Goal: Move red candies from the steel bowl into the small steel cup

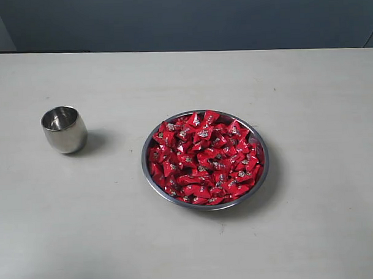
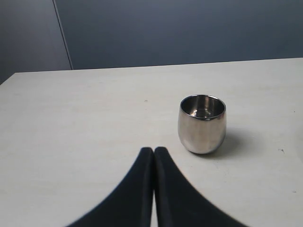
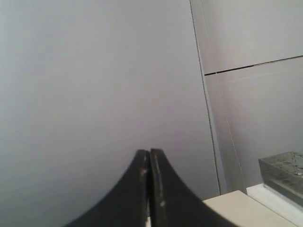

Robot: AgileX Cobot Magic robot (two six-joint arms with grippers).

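A wide, shallow round bowl of shiny steel (image 1: 266, 164) sits flat and upright, filled across with many small, glossy red-wrapped candies (image 1: 204, 158) bearing tiny silver-white marks. Well apart from the bowl, to its left in the exterior view, a small polished, barrel-sided steel cup (image 1: 63, 129) (image 2: 202, 124) stands upright, its inside bare.

You won't find any words or numbers to read here. The red candies (image 1: 204, 158) each have a tiny silver-white mark, but it is too small for you to read.

soft even light, faint rightward shadows
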